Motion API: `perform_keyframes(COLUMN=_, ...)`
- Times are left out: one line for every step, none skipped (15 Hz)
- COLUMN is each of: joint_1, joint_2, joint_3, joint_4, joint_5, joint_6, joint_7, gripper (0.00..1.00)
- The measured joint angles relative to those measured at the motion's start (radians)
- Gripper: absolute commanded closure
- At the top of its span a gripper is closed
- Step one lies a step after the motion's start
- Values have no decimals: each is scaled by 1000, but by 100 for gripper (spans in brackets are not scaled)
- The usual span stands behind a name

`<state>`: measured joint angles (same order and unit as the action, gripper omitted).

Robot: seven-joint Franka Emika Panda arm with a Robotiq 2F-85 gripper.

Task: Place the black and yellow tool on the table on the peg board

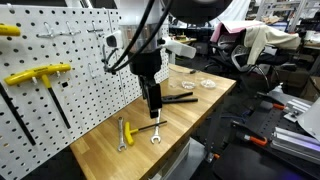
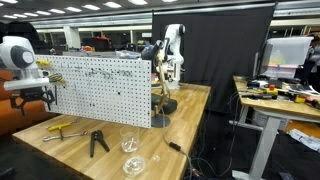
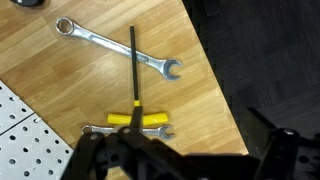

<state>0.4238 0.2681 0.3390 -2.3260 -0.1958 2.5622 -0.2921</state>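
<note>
Table (image 3: pixel 60 90) (light wood) bears tool (image 3: pixel 136 88), apparently flat.

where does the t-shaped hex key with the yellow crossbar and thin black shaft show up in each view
In an exterior view: the yellow-handled T-shaped hex key lies lower centre-left on the light wooden table.
In an exterior view: far left, just below the white perforated peg board.
Wrist view: slightly left of centre, shaft pointing up.
Shared landmark: that peg board.

Matt wooden table (image 3: pixel 205 120) (visibly grained) — shiny metal wrench (image 3: pixel 118 47), smooth white peg board (image 3: pixel 20 150).
</note>
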Motion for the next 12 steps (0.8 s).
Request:
perform_keyframes(joint_1=0, joint_2=2, joint_3=0, joint_4=0, joint_5=0, joint_6=1, joint_7=2, gripper=0)
perform_keyframes(joint_1=-1, joint_2=5, joint_3=-1, joint_4=1, joint_5=0, joint_6=5, joint_7=7, gripper=0)
perform_keyframes(joint_1=-2, joint_2=10, joint_3=-3, joint_4=3, joint_5=-1, joint_6=14, joint_7=13, gripper=0)
perform_keyframes(joint_1=-5, joint_2=19, joint_3=-6, joint_4=5, joint_5=0, joint_6=30, joint_7=17, gripper=0)
perform_keyframes(joint_1=-10, joint_2=31, joint_3=-8, joint_4=11, joint_5=0, joint_6=46, joint_7=20, gripper=0)
perform_keyframes(joint_1=-14, joint_2=46, joint_3=-14, joint_4=18, joint_5=-1, joint_6=60, joint_7=24, gripper=0)
perform_keyframes(joint_1=-16, joint_2=65, joint_3=-22, joint_4=29, joint_5=-6, joint_6=71, joint_7=26, gripper=0)
perform_keyframes(joint_1=-19, joint_2=86, joint_3=-30, joint_4=43, joint_5=-11, joint_6=76, joint_7=27, gripper=0)
perform_keyframes(joint_1=-22, joint_2=109, joint_3=-34, joint_4=58, joint_5=-12, joint_6=78, joint_7=25, gripper=0)
perform_keyframes(joint_1=-24, joint_2=134, joint_3=-37, joint_4=75, joint_5=-21, joint_6=78, joint_7=18, gripper=0)
perform_keyframes(joint_1=-24, joint_2=161, joint_3=-41, joint_4=92, joint_5=-36, joint_6=77, joint_7=10, gripper=0)
perform_keyframes(joint_1=-24, joint_2=190, joint_3=-45, joint_4=110, joint_5=-52, joint_6=75, joint_7=-2, gripper=0)
